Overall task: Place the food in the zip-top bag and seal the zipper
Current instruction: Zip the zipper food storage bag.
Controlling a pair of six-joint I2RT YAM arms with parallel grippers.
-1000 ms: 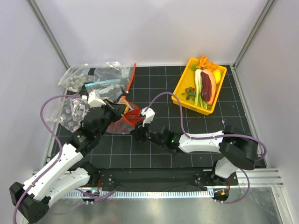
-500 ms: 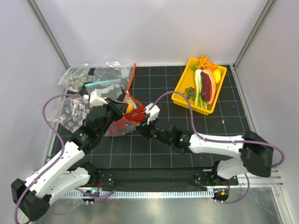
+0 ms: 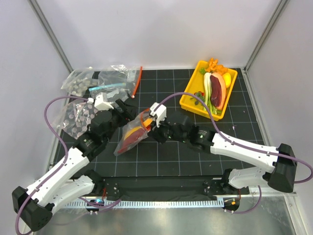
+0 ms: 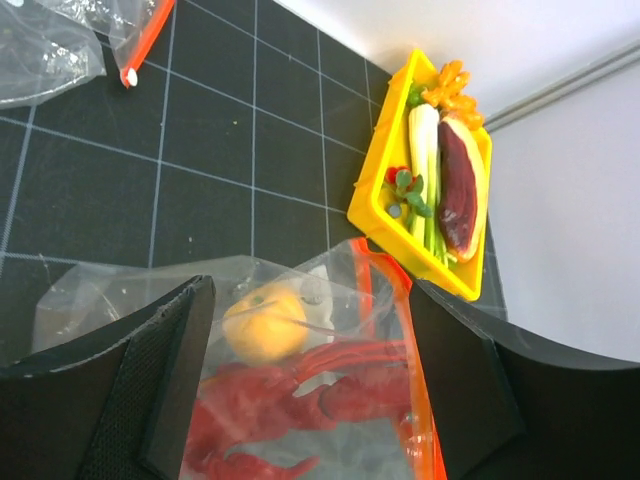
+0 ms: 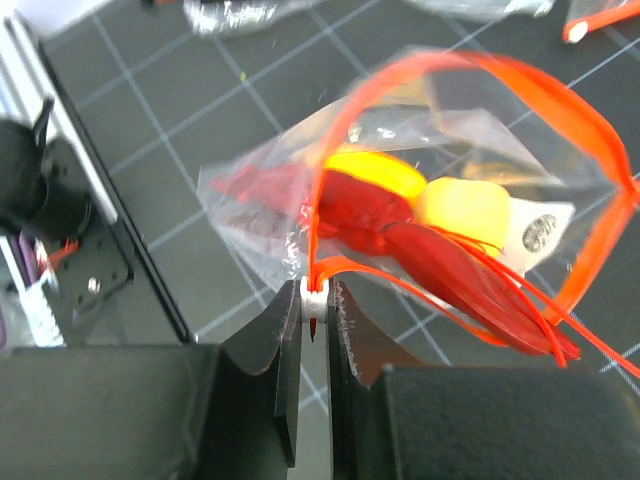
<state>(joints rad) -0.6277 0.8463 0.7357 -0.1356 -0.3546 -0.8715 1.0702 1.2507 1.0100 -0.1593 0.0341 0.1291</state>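
The clear zip-top bag (image 3: pixel 122 147) hangs above mid-table with the food inside it: a red lobster (image 4: pixel 290 410) and a yellow-orange fruit (image 4: pixel 262 322). Its red-orange zipper (image 5: pixel 480 75) gapes in a wide loop. My right gripper (image 5: pixel 313 310) is shut on the zipper's white slider (image 5: pixel 313 294) at one end of the mouth; from above, the right gripper (image 3: pixel 149 129) sits at the bag's right edge. My left gripper (image 4: pixel 310 390) stands open above the bag, one finger on each side and touching nothing. In the top view the left gripper (image 3: pixel 126 113) is just behind the bag.
A yellow tray (image 3: pixel 188 105) at the back right holds a leek, a dark red slab and orange pieces. Other clear bags (image 3: pixel 105 81) lie at the back left, one with a red strip (image 3: pixel 138 81). White walls close in both sides.
My left gripper has opened and let go of the bag. The right arm has risen, holding the zipper, and the bag has tipped down toward the front.
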